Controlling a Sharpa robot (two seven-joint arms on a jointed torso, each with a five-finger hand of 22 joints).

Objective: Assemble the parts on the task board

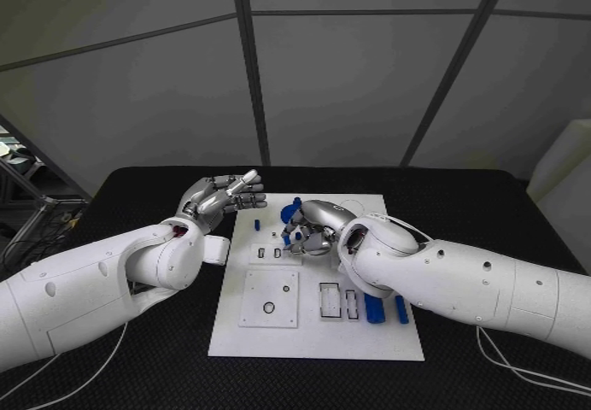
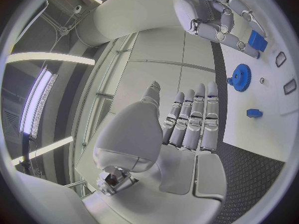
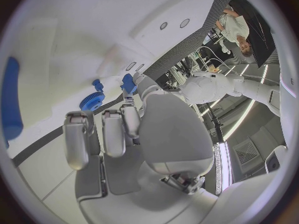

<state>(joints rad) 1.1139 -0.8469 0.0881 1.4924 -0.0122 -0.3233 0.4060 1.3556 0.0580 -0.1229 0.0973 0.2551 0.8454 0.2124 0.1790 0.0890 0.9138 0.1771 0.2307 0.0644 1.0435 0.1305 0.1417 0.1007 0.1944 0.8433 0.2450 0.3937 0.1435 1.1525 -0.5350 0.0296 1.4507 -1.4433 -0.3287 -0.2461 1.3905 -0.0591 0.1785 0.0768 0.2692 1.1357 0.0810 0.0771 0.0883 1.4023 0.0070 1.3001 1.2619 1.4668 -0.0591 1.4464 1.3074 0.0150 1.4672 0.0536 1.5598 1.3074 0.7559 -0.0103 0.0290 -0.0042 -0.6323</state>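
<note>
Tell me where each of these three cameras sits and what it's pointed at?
Head view: on the robot's head, looking down at the black table and the task board; both white arms reach in.
Left wrist view: behind the left robot hand, raised off the board with fingers straight, empty.
Right wrist view: behind the right robot hand, which pinches a small blue part.
Shared: both wrist views show the blue gear on the board; the left one also catches the right robot hand.

This is a robotics lab or test cell: a black table stands before grey panelled walls with dark seams, long strip lights run overhead, and metal framing stands at the frame's left.
</note>
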